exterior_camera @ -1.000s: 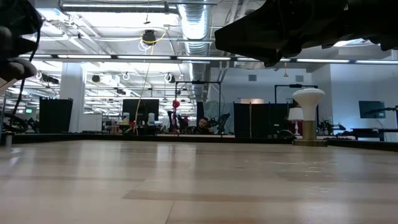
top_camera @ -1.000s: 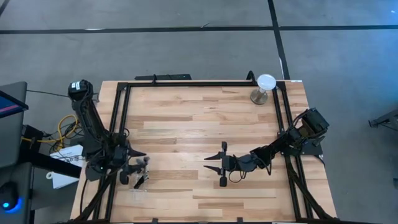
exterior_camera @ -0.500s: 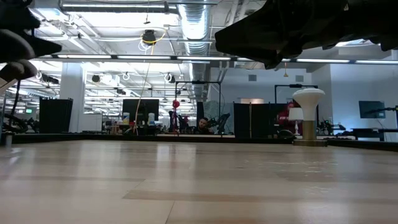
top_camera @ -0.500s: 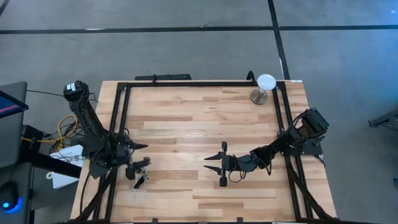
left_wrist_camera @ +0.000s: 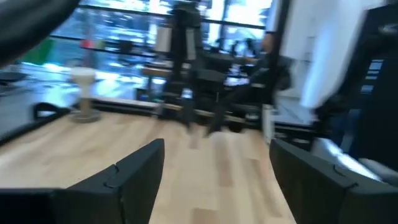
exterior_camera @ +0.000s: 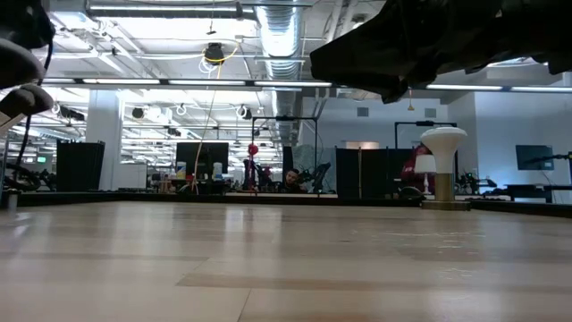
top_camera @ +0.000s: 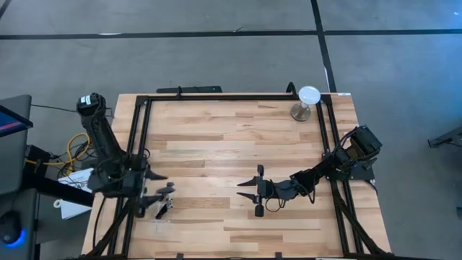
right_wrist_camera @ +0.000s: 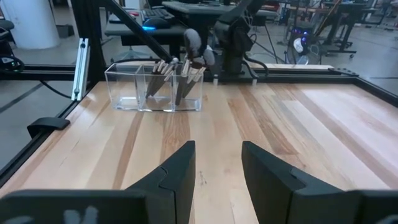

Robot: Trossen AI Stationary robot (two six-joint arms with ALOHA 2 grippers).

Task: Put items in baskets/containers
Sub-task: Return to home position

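Count: one clear organizer (right_wrist_camera: 127,93), split into compartments. Makeup brushes (right_wrist_camera: 163,76) stand in it heads up, leaning in two bunches. I make out at least four handles. They overlap, so I cannot give an exact number. Two grippers, both mine.

Location of the task items: the organizer sits straight ahead of my right gripper (right_wrist_camera: 217,163), well apart from it, across the wooden table (top_camera: 231,144). It is just beside my left gripper (top_camera: 157,185), outside the fingers and not touching them as far as I can tell.

Surroundings:
- One white disc on a metal stand (top_camera: 308,101) stands in the table corner off to the side of my right arm, well apart from both grippers.
- One black frame (top_camera: 216,97) runs along the table's edges.
- Seen from my right gripper, my left arm rises behind and to the right of the organizer, beside the brush heads.
- One person (exterior_camera: 290,179) sits in the room beyond the table.

Pose:
- Left arm is folded at the table's left edge with the wrist raised. The fingers are spread wide with nothing between them and point out across the table.
- Right arm is stretched low from the right edge toward the table's middle. The fingers are parted by a narrow gap, pinch nothing, and aim at the organizer.
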